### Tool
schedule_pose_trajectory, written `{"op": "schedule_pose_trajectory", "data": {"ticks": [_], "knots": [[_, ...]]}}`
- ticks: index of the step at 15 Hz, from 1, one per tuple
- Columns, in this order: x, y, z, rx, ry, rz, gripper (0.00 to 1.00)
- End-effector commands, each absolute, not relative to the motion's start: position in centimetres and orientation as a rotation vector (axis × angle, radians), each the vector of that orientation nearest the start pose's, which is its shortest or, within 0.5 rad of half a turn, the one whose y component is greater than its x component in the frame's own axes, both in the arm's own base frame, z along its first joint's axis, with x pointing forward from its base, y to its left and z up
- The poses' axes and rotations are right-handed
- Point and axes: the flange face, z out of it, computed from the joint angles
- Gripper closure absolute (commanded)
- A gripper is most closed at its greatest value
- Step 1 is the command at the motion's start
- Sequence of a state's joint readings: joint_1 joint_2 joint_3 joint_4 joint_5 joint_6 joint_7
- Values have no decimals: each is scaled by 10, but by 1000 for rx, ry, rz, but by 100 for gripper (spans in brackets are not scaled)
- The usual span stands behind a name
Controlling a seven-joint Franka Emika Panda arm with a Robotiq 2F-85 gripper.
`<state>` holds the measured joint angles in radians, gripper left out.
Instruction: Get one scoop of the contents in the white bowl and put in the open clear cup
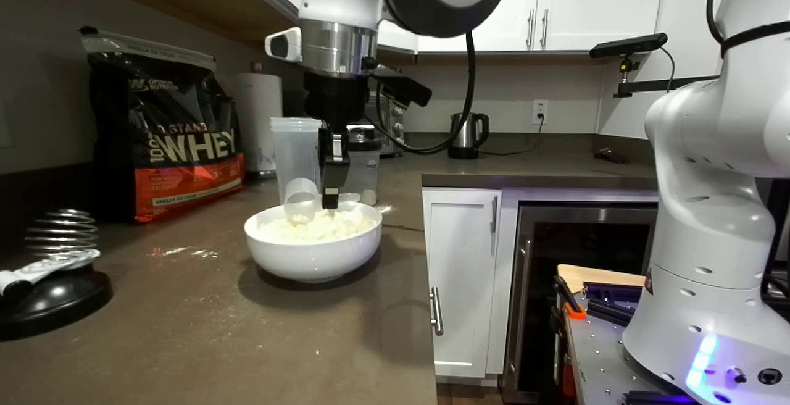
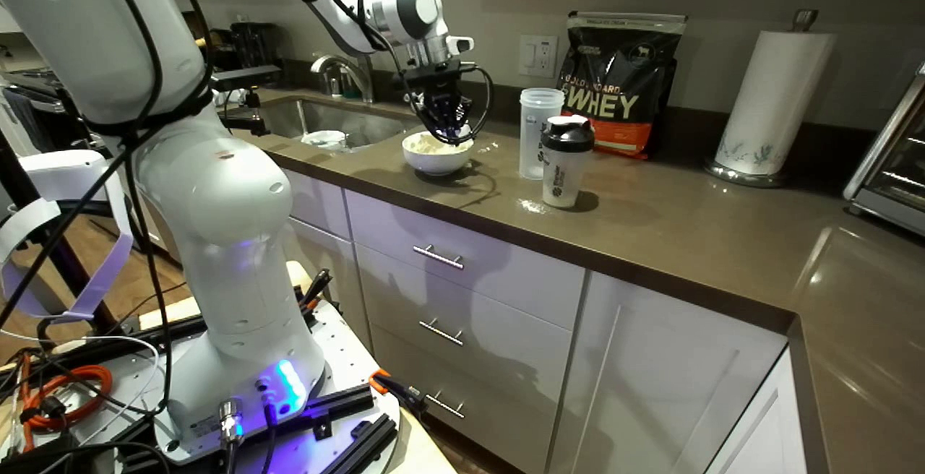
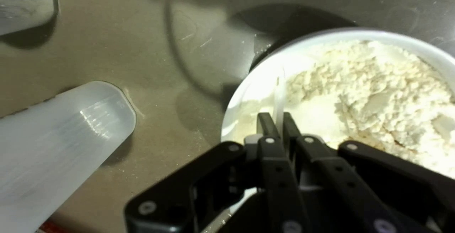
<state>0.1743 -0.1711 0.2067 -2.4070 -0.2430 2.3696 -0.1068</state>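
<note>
Translucent plastic, the scoop (image 1: pixel 302 198) sits at the powder (image 3: pixel 384 105) inside the white bowl (image 1: pixel 311 260), its handle clamped by the gripper (image 3: pixel 279 120) — grasp done, filling apparently in hand, lifting and tipping into the open clear cup (image 2: pixel 535 127) left.

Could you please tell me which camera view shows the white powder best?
The wrist view, looking down closely on the white powder, shows its lumpy surface. Both exterior views show it smaller and obliquely, inside the white bowl.

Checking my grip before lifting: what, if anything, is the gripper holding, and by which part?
The gripper holds the translucent measuring scoop by its narrow handle.
</note>
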Motion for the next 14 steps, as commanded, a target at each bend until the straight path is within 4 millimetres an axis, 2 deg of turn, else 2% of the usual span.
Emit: {"op": "schedule_pose_trajectory", "data": {"ticks": [1,14], "knots": [[446,173,386,-3181,-1072,-327,98],[428,181,370,-3164,-1121,-248,98]]}}
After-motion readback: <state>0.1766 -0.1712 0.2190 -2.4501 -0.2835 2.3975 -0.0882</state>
